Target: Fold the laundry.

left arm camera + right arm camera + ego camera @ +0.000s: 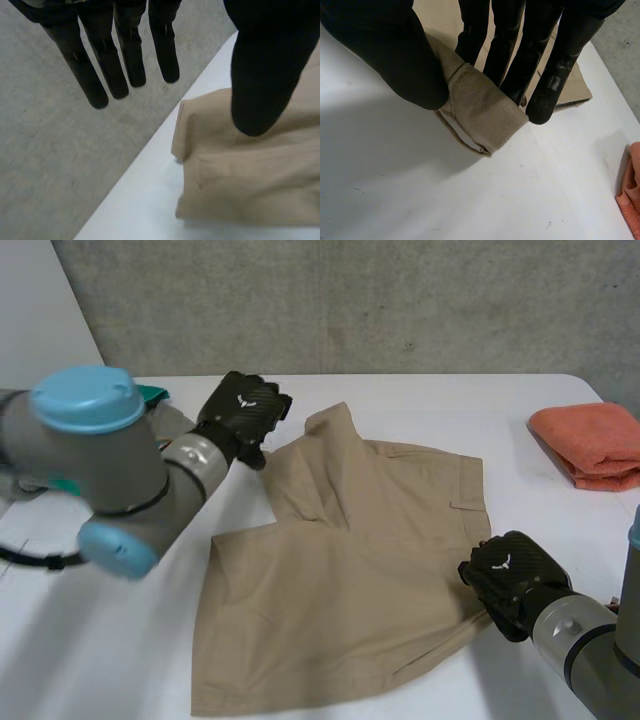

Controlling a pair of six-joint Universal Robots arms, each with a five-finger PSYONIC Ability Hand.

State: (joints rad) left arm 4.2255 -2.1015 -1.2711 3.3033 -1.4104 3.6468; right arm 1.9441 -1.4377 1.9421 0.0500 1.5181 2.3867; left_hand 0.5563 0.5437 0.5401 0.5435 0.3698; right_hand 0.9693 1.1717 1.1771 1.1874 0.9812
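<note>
The left hand [243,412] holds nothing: its fingers [130,55] are straight and spread off the cloth, thumb over the far corner of the tan shorts [340,590]. The shorts lie mid-table [420,400], bare white around them. The right wrist view shows the right hand [512,582] pinching their right edge between thumb and fingers. An orange cloth [592,443] lies well apart, rightmost.
</note>
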